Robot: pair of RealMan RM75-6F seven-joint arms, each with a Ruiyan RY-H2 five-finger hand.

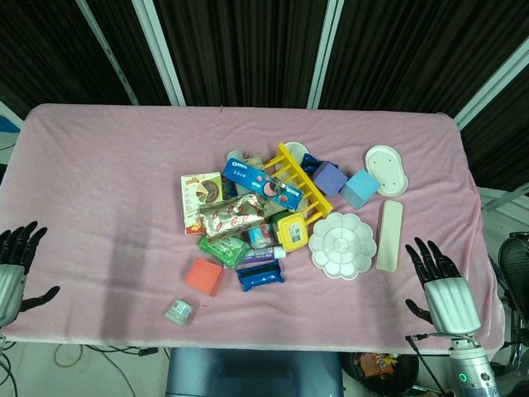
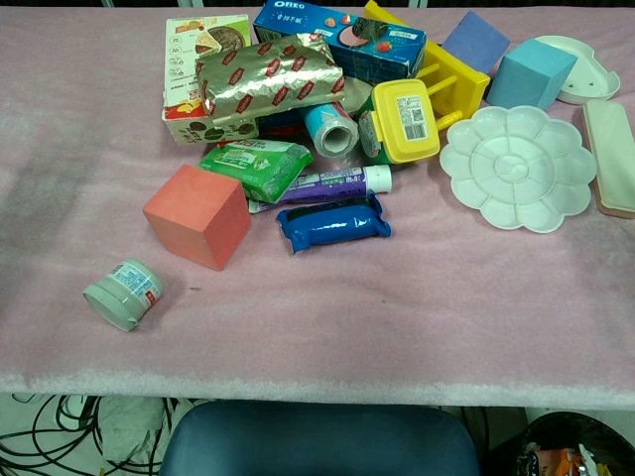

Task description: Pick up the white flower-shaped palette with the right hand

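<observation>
The white flower-shaped palette (image 1: pixel 342 245) lies flat on the pink cloth, right of the pile of packets; the chest view shows the palette (image 2: pixel 518 167) at the right. My right hand (image 1: pixel 442 283) hovers at the table's front right corner, fingers spread and holding nothing, a short way right of and nearer than the palette. At the front left edge my left hand (image 1: pixel 16 265) is also spread and holds nothing. Neither hand appears in the chest view.
A long white box (image 1: pixel 389 235) lies just right of the palette, an oval white dish (image 1: pixel 386 169) behind it. Yellow container (image 1: pixel 291 230), yellow rack (image 1: pixel 302 179), blue blocks (image 1: pixel 359 188), packets, a red cube (image 1: pixel 204 276) and a small jar (image 1: pixel 178 312) crowd the middle.
</observation>
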